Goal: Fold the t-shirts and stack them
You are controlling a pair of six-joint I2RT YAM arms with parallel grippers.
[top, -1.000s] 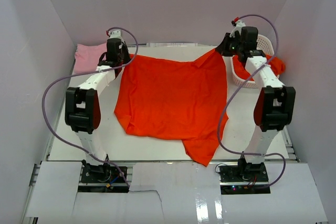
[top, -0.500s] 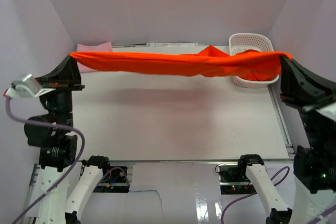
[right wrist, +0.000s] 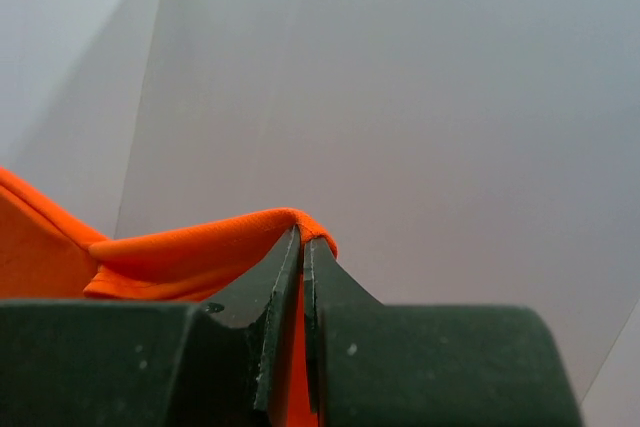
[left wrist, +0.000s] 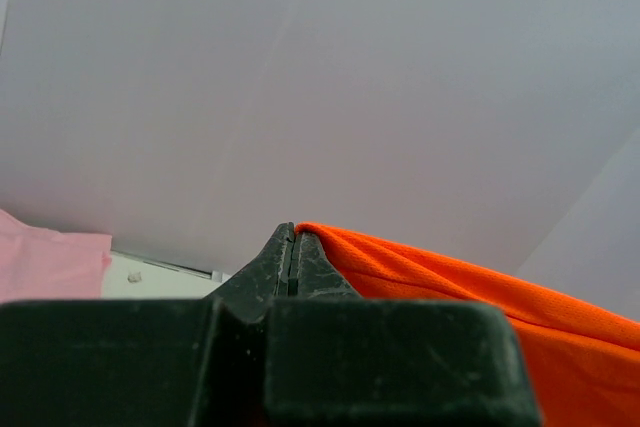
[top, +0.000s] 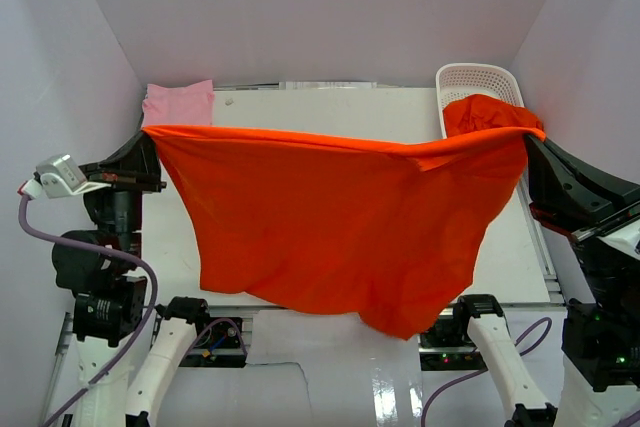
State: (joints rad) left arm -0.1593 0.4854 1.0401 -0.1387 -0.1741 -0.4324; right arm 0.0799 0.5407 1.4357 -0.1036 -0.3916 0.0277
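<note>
A bright orange-red t-shirt (top: 340,217) hangs spread in the air above the table, held up by both top corners. My left gripper (top: 150,131) is shut on its left corner, and the left wrist view shows the cloth (left wrist: 450,282) running off from the closed tips (left wrist: 293,230). My right gripper (top: 532,134) is shut on the right corner; cloth (right wrist: 180,247) is pinched between its fingers (right wrist: 304,239). The shirt's lower edge drapes toward the near table edge. A light pink t-shirt (top: 178,102) lies at the back left. Another orange-red t-shirt (top: 480,112) is bunched in the basket.
A white lattice basket (top: 478,79) stands at the back right of the white table (top: 330,107). White walls enclose the table on three sides. Both arm bases (top: 190,322) sit at the near edge, partly behind the hanging cloth.
One second ago the shirt was held by its top corners low over the table. Both arms lifted and pulled it toward me; it went from a taut strip to a hanging spread sheet.
</note>
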